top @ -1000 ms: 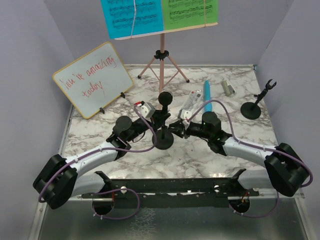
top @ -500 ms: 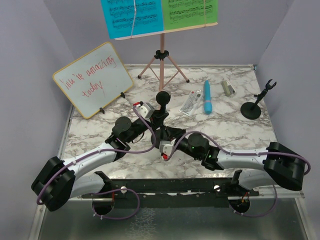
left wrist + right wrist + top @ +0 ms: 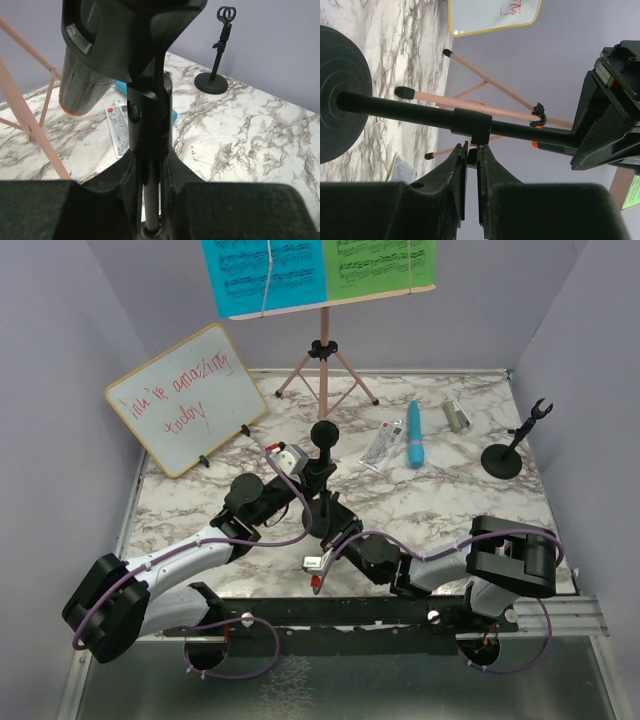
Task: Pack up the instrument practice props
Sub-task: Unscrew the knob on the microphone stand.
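Observation:
A black mic holder stands mid-table with a black microphone (image 3: 323, 435) in its clip. My left gripper (image 3: 318, 480) is shut on its pole (image 3: 149, 197) just under the clip joint; the microphone (image 3: 82, 75), with an orange ring, shows up close. My right gripper (image 3: 330, 523) is low at the holder, shut on the small knob of the pole's collar (image 3: 472, 127), with the round base (image 3: 340, 90) to its left. The pink tripod holder (image 3: 322, 360) carries the blue sheet (image 3: 262, 275) and the green sheet (image 3: 385, 262). A blue microphone (image 3: 414, 433) lies on the table. The second mic holder (image 3: 505, 450) stands far right.
The yellow-framed whiteboard (image 3: 187, 398) leans at the back left. A small silver cylinder (image 3: 457, 416) lies near the blue microphone, and a small white printed card (image 3: 383, 445) lies left of it. Grey walls close in the table on three sides.
My right arm has folded back and swung from the holder's right side to its near side, with the gripper now low on the pole's collar. My left gripper stays on the pole.

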You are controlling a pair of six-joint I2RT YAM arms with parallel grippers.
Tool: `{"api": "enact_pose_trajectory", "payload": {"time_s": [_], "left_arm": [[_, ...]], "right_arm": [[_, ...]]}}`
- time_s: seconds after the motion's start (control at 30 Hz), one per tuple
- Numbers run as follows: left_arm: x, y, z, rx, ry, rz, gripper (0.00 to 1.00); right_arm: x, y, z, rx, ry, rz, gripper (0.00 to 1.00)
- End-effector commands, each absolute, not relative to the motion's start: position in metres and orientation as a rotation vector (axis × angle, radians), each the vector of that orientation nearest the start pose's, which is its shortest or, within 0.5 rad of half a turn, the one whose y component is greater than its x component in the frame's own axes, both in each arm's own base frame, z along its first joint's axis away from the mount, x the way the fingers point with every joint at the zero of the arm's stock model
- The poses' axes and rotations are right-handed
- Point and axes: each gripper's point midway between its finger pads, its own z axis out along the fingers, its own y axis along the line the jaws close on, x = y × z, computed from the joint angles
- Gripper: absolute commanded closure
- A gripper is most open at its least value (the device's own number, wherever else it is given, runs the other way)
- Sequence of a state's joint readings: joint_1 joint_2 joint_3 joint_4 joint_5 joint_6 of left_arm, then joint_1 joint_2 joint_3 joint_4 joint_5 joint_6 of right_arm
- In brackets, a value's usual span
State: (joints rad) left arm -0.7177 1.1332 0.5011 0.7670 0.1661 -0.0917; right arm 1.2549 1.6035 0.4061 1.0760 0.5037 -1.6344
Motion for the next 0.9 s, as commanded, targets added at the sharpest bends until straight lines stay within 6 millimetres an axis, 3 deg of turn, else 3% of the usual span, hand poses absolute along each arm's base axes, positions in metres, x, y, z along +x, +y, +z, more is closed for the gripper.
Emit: {"api": "enact_pose_trajectory", "payload": {"time_s": [0.0,0.2,0.4,0.53,0.7,0.87], "left_arm": [[0.276,-0.275,0.209,0.603,1.514,-0.720,1.00],[0.276,-0.275,0.209,0.607,1.512,-0.716,1.00],[0.277,-0.275,0.206,0.614,1.518,-0.704,1.00],[0.276,-0.277,0.206,0.627,1.518,-0.716,1.00],[0.275,-0.277,0.206,0.631,1.513,-0.717,1.00],[0.275,-0.278,0.206,0.638,1.511,-0.721,1.00]], "right_arm": [[0.235,0.310,0.120,-1.700,0.628,-0.757,0.94],[0.236,0.311,0.139,-1.514,0.834,-0.576,0.56],[0.224,0.314,0.156,-1.322,1.077,-0.222,0.44],[0.217,0.310,0.155,-1.199,1.235,0.006,0.35],[0.218,0.299,0.162,-0.939,1.452,0.342,0.26],[0.223,0.287,0.179,-0.669,1.555,0.665,0.22]]}}
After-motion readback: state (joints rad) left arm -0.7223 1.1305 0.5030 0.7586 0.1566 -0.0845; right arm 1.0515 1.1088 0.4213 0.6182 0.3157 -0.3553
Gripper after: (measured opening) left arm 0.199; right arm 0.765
